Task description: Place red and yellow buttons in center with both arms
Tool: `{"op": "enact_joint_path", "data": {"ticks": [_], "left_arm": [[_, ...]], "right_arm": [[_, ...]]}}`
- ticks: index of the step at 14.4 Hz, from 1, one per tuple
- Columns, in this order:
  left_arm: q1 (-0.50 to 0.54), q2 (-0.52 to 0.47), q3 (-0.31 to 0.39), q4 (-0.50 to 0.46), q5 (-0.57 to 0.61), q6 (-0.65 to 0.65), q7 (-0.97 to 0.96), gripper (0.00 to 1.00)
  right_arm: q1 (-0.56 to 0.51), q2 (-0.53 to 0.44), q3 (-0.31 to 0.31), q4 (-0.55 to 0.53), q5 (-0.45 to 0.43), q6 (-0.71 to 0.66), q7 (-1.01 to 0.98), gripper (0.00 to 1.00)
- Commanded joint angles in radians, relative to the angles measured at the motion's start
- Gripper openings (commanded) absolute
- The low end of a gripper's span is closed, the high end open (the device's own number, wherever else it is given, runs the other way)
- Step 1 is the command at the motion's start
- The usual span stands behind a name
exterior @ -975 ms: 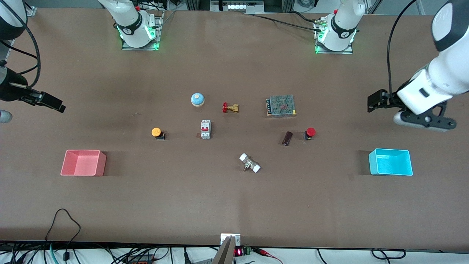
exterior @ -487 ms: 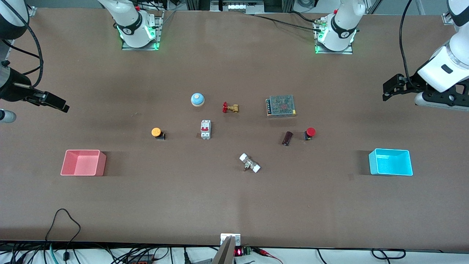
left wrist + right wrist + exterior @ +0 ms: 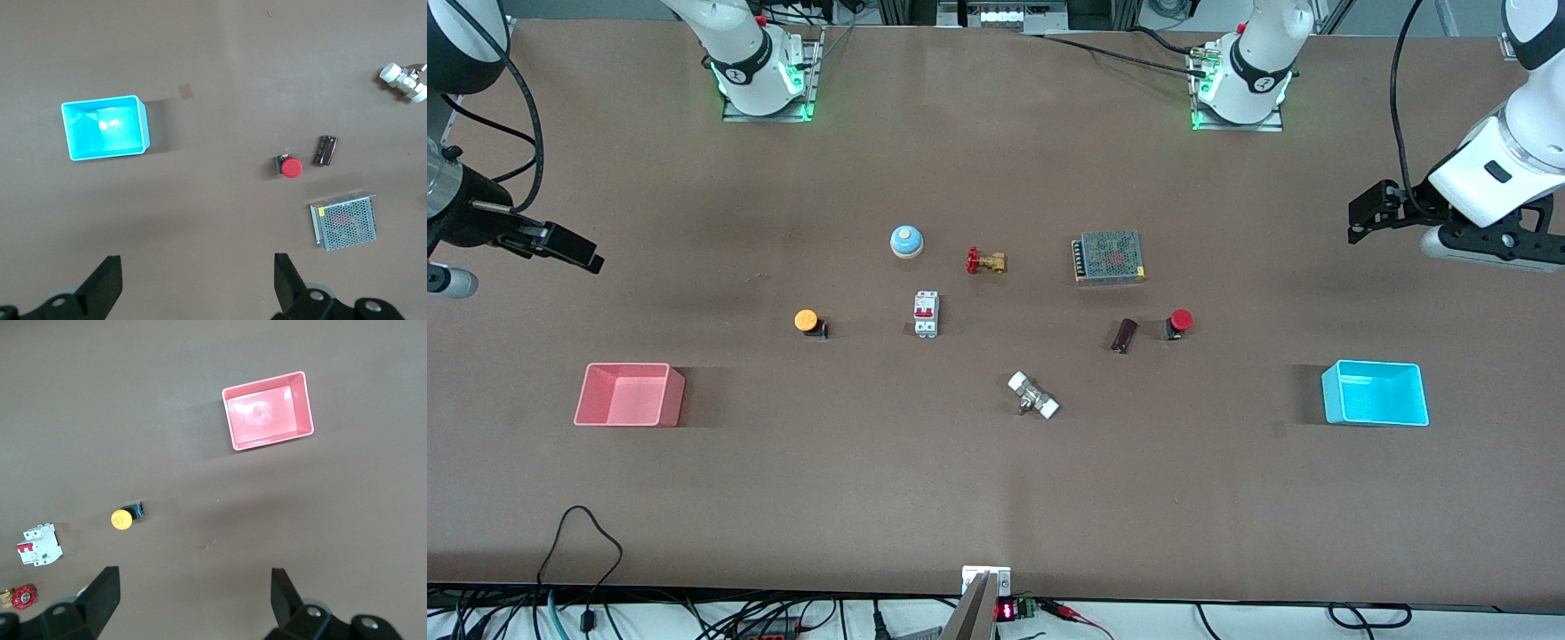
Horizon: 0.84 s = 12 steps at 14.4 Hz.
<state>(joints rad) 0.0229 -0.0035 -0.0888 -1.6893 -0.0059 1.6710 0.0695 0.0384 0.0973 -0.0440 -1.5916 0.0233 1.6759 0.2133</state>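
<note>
While both arms hang high at the ends of the table, everything on the brown top lies untouched. Nearest the front camera sits a small white-capped fitting (image 3: 1033, 396), with a pink bin (image 3: 630, 395) toward the right arm's end and a cyan bin (image 3: 1375, 393) toward the left arm's end. A little farther back runs a loose row: the yellow button (image 3: 809, 322), a white breaker with red switches (image 3: 926, 314), a dark brown cylinder (image 3: 1124, 335) and, just beside that, the red button (image 3: 1178, 324). The two buttons are well apart, the yellow one toward the right arm's end, the red one toward the left arm's, each standing upright. Farther still come a pale blue bell (image 3: 906, 241), a brass valve with a red handle (image 3: 985, 261) and a metal mesh box (image 3: 1110, 257). The left gripper (image 3: 1366, 212) hangs over bare table above the cyan bin's end, fingers (image 3: 103, 287) spread wide and holding nothing. The right gripper (image 3: 569, 250) hangs over bare table at the pink bin's end, its fingers (image 3: 100, 590) likewise wide apart and empty.
</note>
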Motion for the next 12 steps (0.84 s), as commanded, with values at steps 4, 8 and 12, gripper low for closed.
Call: {"op": "enact_joint_path", "data": {"ticks": [4, 8, 12], "left_arm": [[0.0, -0.006, 0.0, 0.005, -0.019, -0.019, 0.018, 1.0], [0.0, -0.006, 0.001, 0.005, -0.019, -0.019, 0.018, 1.0], [0.0, -0.006, 0.001, 0.005, -0.017, -0.019, 0.018, 1.0]], "right_arm": [[0.018, 0.015, -0.027, 0.03, 0.012, -0.021, -0.018, 1.0], [0.018, 0.015, -0.027, 0.03, 0.012, -0.028, -0.02, 1.0], [0.015, 0.015, -0.025, 0.03, 0.012, -0.028, -0.02, 1.0]]}}
